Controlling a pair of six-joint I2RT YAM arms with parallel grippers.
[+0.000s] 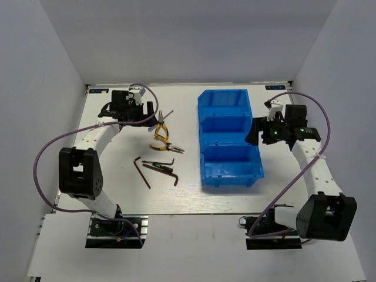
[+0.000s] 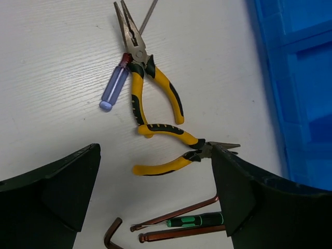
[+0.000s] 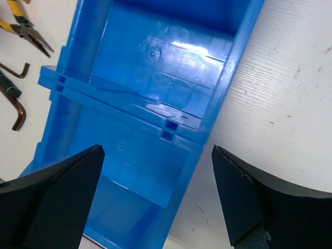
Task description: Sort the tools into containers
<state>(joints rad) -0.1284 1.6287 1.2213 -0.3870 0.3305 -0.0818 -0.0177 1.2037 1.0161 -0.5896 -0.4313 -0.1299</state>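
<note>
Landmark: blue bin, three compartments in a row on the table. All tools lie on the table left of the bin, none inside it. Left of the far and middle compartments are two yellow-handled pliers: the long-nose pair sits farther from the arm bases, and the second pair lies just beside its handles, nose toward the bin. A screwdriver with a clear blue handle is tucked under the long-nose pair's jaws. Left of the near compartment is a loose cluster: a green-marked screwdriver lying among bronze-dark hex keys, with one more hex key farthest from the bin. The left gripper hangs left of the bin above the pliers, jaws spread wide, released, gripping no tool. The right gripper sits at the bin's right wall, above the divider area between compartments, jaws likewise spread wide and released. Neither gripper touches anything below it.
</note>
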